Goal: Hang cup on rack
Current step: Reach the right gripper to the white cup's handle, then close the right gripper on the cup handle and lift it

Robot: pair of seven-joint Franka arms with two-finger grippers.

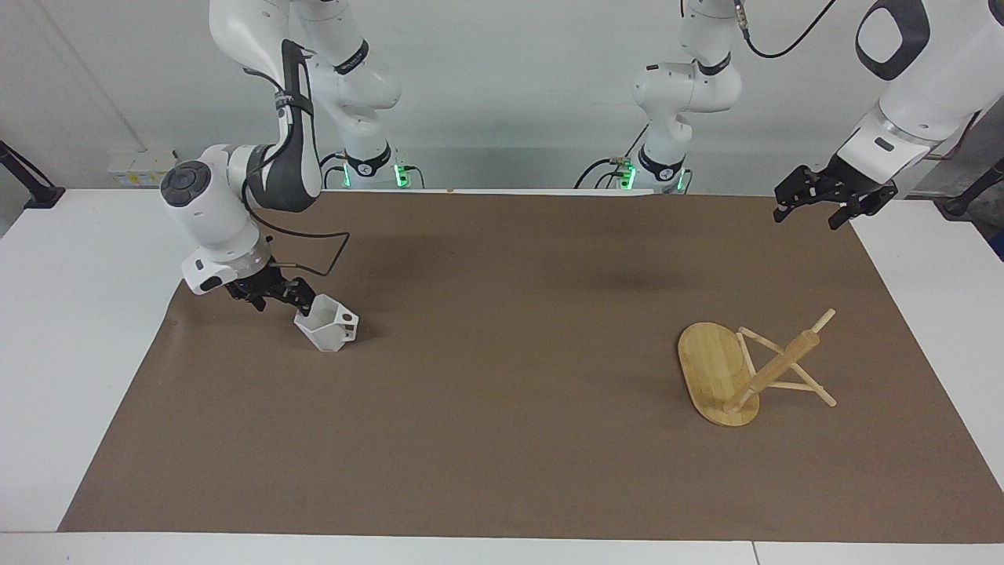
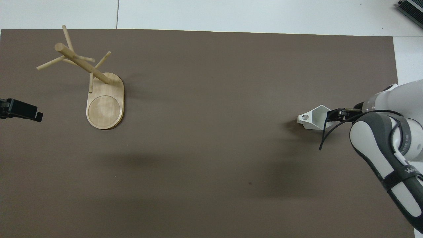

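Observation:
The white faceted cup (image 1: pixel 326 327) stands on the brown mat toward the right arm's end of the table, its pierced handle tab pointing toward the rack; it also shows in the overhead view (image 2: pixel 313 117). My right gripper (image 1: pixel 284 297) is low beside the cup's rim, on the side away from the handle (image 2: pixel 336 114). The bamboo rack (image 1: pixel 741 369) sits toward the left arm's end, its post slanting that way in both views (image 2: pixel 99 89). My left gripper (image 1: pixel 820 205) (image 2: pixel 20 111) waits open and empty in the air above the mat's edge, away from the rack.
The brown mat (image 1: pixel 502 439) covers most of the white table. White table margin shows beside the mat at the right arm's end (image 1: pixel 78 314). The right arm's black cable (image 2: pixel 325 132) loops next to the cup.

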